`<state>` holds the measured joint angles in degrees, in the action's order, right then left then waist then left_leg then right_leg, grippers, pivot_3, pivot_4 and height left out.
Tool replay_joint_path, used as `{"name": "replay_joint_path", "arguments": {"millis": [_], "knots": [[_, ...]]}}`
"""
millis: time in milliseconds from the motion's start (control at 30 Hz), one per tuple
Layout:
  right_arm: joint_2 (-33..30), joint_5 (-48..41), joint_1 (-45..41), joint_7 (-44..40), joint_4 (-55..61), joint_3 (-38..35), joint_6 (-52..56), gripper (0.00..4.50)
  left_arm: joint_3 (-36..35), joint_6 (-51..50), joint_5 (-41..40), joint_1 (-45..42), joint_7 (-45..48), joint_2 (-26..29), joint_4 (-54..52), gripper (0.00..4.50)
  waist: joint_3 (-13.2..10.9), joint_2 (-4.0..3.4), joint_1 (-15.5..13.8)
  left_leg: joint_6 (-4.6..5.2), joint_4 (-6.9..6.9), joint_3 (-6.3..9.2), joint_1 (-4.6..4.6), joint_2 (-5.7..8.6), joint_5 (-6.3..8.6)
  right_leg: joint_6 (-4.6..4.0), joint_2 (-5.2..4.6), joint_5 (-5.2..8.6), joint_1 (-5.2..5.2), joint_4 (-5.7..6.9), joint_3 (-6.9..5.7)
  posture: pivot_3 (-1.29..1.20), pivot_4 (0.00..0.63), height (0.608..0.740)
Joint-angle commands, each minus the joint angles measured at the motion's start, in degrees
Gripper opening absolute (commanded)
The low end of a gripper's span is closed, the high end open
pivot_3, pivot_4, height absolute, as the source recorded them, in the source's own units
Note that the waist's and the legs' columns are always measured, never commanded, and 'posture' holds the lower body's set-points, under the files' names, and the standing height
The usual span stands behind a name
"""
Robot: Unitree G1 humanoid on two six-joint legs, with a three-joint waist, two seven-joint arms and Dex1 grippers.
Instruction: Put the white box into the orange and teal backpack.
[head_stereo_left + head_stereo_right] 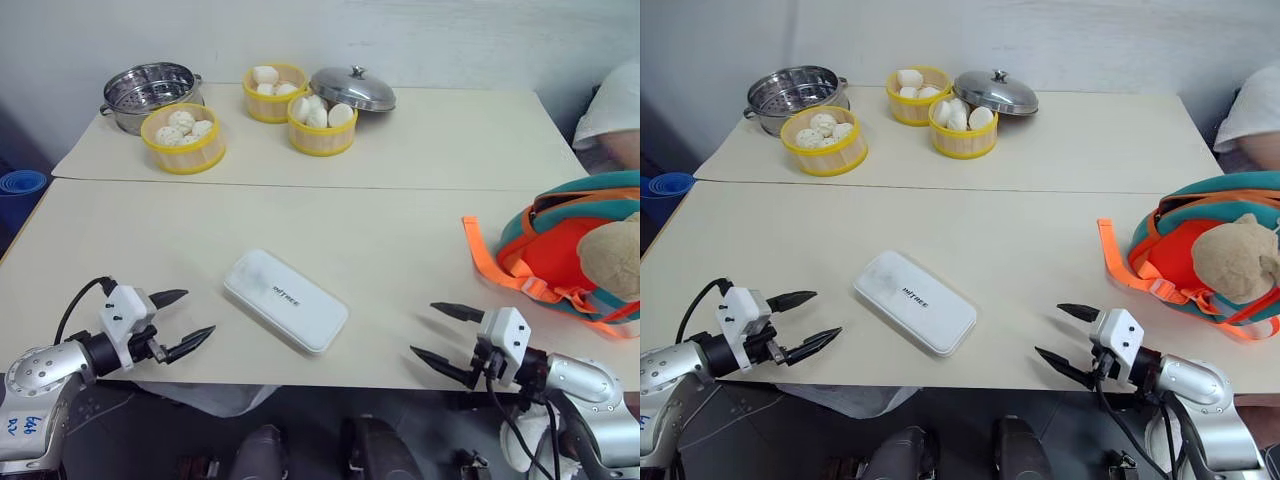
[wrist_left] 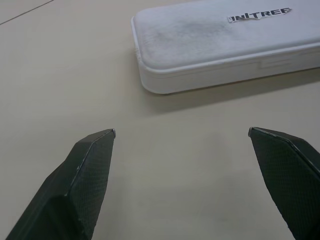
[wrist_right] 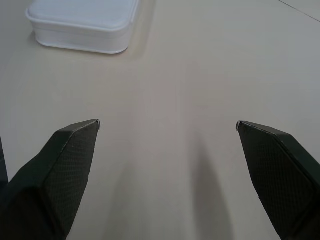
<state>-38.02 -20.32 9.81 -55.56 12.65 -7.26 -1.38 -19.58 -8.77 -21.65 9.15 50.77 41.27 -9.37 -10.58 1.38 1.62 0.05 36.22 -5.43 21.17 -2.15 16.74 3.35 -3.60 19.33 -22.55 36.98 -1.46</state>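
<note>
Just now the white box (image 1: pixel 286 300) lies flat on the near part of the pale desk (image 1: pixel 400 240), set at a slant, with grey lettering on its lid. It rests between the two grippers and touches neither. The left gripper (image 1: pixel 186 320) hovers near the box's left end with its jaws spread wide and nothing between them. The right gripper (image 1: pixel 442 333) hangs over the desk's near edge, further from the box, its jaws likewise spread and empty. The orange and teal backpack (image 1: pixel 570 250) sits at the desk's right edge, well apart from the box, with orange straps (image 1: pixel 495 265) trailing toward the middle and a tan plush bear (image 1: pixel 612 258) on its front. At the far side stand three yellow steamer baskets (image 1: pixel 183 137) of white buns, a steel pot (image 1: pixel 150 92) and a steel lid (image 1: pixel 352 88).
</note>
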Motion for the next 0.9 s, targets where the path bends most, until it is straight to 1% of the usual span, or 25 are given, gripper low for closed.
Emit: {"name": "replay_joint_path", "arguments": {"millis": [33, 200, 233, 300, 367, 433, 500, 600, 667, 733, 767, 900], "knots": [[-1.0, 0.0, 0.2, -0.6, 0.0, -1.7, -1.9, 4.5, -0.2, 2.7, 0.0, -0.6, 0.7, 0.0, -0.5, 4.49, 0.0, 0.0, 0.0, 0.0, 0.0, 0.0, 0.0, 0.0, 0.0, 0.0, 0.0, 0.0, 0.0, 0.0, 0.0, 0.0, 0.15, 0.74], [-0.8, -0.7, 0.0, -1.3, 0.9, -0.7, -2.0, 4.5, -1.7, -2.1, -3.0, -2.7, -0.9, 0.5, -1.7, 4.49, 0.0, 0.0, 0.0, 0.01, 0.04, 0.01, 0.0, 0.0, 0.0, 0.01, 0.01, 0.0, 0.01, 0.05, -0.01, 0.0, 0.15, 0.74], [-0.8, -1.7, -0.1, -1.9, 2.0, -0.3, -1.3, 4.31, -1.8, -3.3, -3.6, -3.4, -0.8, 0.9, -1.8, 4.5, 0.0, 0.0, 0.0, 0.01, 0.04, 0.0, 0.0, 0.0, 0.0, 0.01, 0.01, 0.0, 0.01, 0.05, 0.0, 0.0, 0.15, 0.74], [-1.9, -3.3, -0.1, -3.1, 5.1, 1.3, 2.6, 3.9, -3.1, -7.7, -5.5, -8.3, -5.0, 0.4, -0.7, 4.09, 0.0, 0.0, 0.0, 0.0, 0.04, 0.01, 0.0, 0.0, 0.0, 0.01, 0.02, -0.01, 0.01, 0.05, 0.0, 0.0, 0.15, 0.74], [-2.2, -2.3, -2.1, -3.0, 6.8, 4.0, 5.3, 3.26, -2.4, -10.6, -4.9, -14.6, -8.3, 0.9, 1.7, 3.6, 0.0, 0.03, -0.2, 0.01, 0.13, 0.04, 0.0, -0.01, -0.02, 0.02, 0.03, -0.01, 0.01, 0.16, -0.03, 0.0, 0.15, 0.74], [-3.2, -1.5, -4.3, -4.1, 8.8, 8.0, 8.7, 2.6, 1.3, -10.9, -1.4, -20.0, -8.7, 1.9, 5.2, 2.99, 0.0, 0.07, -0.2, 0.0, 0.27, 0.09, 0.01, 0.0, -0.05, 0.02, 0.03, -0.01, 0.02, 0.27, -0.08, 0.0, 0.15, 0.74], [-3.9, -1.4, -5.2, -4.7, 10.3, 10.6, 11.8, 1.89, 4.1, -10.5, 1.0, -22.8, -8.2, 2.3, 7.8, 2.36, 0.0, 0.06, -0.1, -0.01, 0.29, 0.07, -0.03, 0.02, -0.05, 0.03, 0.02, -0.01, 0.04, 0.35, -0.06, 0.0, 0.15, 0.74], [-3.0, 1.1, -7.2, -4.0, 10.8, 15.3, 13.7, 0.78, 8.2, -7.6, 4.9, -26.5, -7.0, 2.5, 13.1, 1.35, 0.0, 0.07, 0.1, -0.08, 0.26, 0.04, -0.02, 0.02, 0.02, 0.02, 0.04, -0.01, -0.01, 0.35, -0.06, 0.0, 0.15, 0.74], [-1.6, 4.2, -10.8, -4.3, 8.9, 20.1, 14.1, 0.05, 11.4, -6.2, 6.3, -28.9, -6.0, 1.2, 15.6, 0.72, 0.0, 0.12, 0.2, -0.08, 0.28, -0.01, 0.08, 0.02, 0.02, 0.03, 0.06, -0.01, -0.11, 0.36, -0.03, 0.0, 0.15, 0.74], [0.3, 6.2, -14.4, -3.9, 6.7, 23.0, 14.1, 0.0, 14.2, -4.4, 8.4, -30.7, -5.7, 0.0, 18.1, 0.13, 0.0, 0.18, 0.0, -0.07, 0.36, -0.02, 0.1, 0.01, 0.02, 0.03, 0.07, -0.01, -0.13, 0.37, -0.03, 0.0, 0.15, 0.74], [1.0, 6.9, -15.8, -3.8, 5.8, 23.8, 14.1, 0.0, 15.3, -3.7, 9.4, -31.7, -5.7, -0.5, 19.6, 0.01, 0.0, 0.17, -0.1, -0.07, 0.52, -0.01, 0.12, 0.01, 0.01, 0.03, 0.08, -0.01, -0.11, 0.43, -0.05, 0.0, 0.15, 0.74], [3.2, 7.8, -19.2, -2.0, 3.7, 24.8, 16.7, 0.0, 16.9, -2.1, 10.4, -34.3, -6.4, -3.6, 22.6, 0.01, 0.0, 0.2, -0.2, -0.01, 0.83, 0.05, 0.18, 0.0, 0.07, 0.03, 0.06, -0.01, -0.07, 0.57, -0.09, 0.0, 0.15, 0.74]]}}
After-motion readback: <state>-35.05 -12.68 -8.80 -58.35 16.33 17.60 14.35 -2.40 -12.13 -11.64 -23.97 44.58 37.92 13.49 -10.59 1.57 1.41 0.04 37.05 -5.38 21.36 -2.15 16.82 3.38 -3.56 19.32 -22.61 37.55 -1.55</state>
